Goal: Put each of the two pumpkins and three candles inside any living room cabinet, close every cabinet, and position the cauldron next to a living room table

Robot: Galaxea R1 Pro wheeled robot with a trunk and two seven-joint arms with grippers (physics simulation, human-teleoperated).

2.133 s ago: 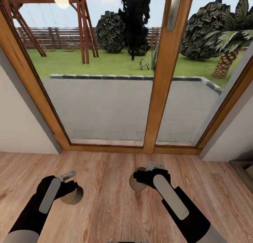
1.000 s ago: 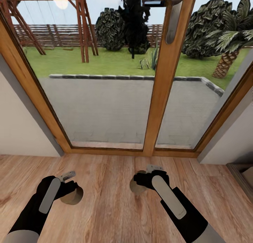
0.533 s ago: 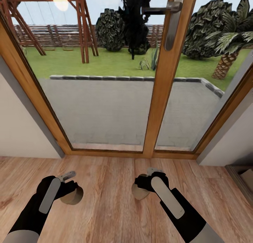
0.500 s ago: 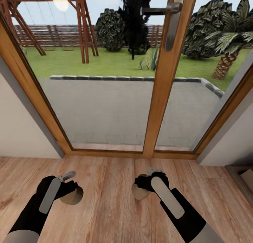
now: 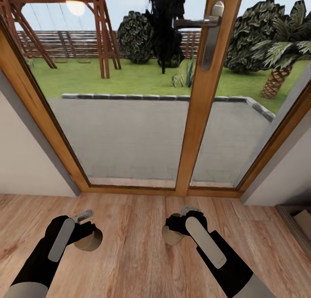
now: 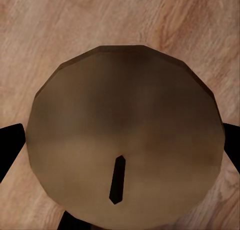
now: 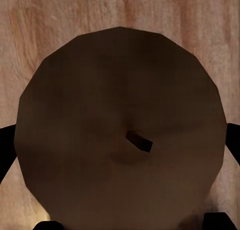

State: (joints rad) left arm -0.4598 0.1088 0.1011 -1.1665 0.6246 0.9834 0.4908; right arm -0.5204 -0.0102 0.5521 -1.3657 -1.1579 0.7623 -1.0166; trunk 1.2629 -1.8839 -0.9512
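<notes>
Wooden floor [image 5: 138, 263] planks, light brown, run under both arms in the head view. Ahead is a big glass door [image 5: 129, 130] with a thick wooden frame and a silver door handle [image 5: 207, 26] high up. Through the glass you can see a grey patio, green grass, a wooden swing frame [image 5: 101, 30], dark bushes and a palm tree [image 5: 280, 61]. The left tool [image 5: 85, 234] is closed around a tan candle [image 5: 89, 240], held low above the floor on the left side. The right tool [image 5: 176, 229] is closed around another tan candle [image 5: 172, 236], held low above the floor nearer the middle, just in front of the door frame. The two candles are well apart from each other. In the left wrist view the left candle [image 6: 125, 135] shows its round flat top with a small dark wick, and a black finger [image 6: 9, 147] sits at each side of it. In the right wrist view the right candle [image 7: 120, 130] looks the same, round and brown with a short wick, with a black finger [image 7: 5, 150] touching each side. At the far right edge of the head view a bit of a dark wooden unit [image 5: 298, 224] peeks in.
</notes>
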